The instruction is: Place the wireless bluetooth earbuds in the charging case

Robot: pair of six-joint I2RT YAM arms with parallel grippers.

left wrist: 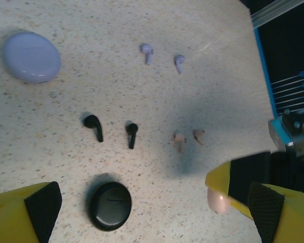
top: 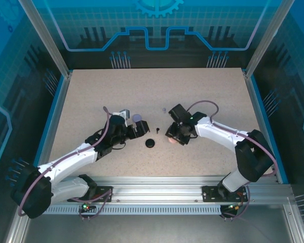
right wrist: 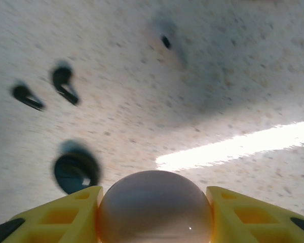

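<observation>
Three pairs of earbuds lie on the speckled table in the left wrist view: lavender earbuds (left wrist: 146,51), black earbuds (left wrist: 93,126) and pale pink earbuds (left wrist: 179,140). A shut lavender charging case (left wrist: 31,56) sits at the far left. A shut black charging case (left wrist: 110,205) lies on the table beyond and well below my left gripper's (left wrist: 154,217) wide-open, empty fingers. My right gripper (right wrist: 154,215) is shut on the round pale pink charging case (right wrist: 154,207), held just above the table. From above, the right gripper (top: 175,135) hangs right of the black case (top: 150,143), and the left gripper (top: 135,129) sits near the lavender case (top: 137,118).
The right gripper's yellow finger (left wrist: 240,182) and the pink case's edge (left wrist: 218,201) reach into the left wrist view at lower right. A blue wall and metal rail (left wrist: 281,10) border the table. Bare tabletop (top: 157,86) stretches behind both grippers.
</observation>
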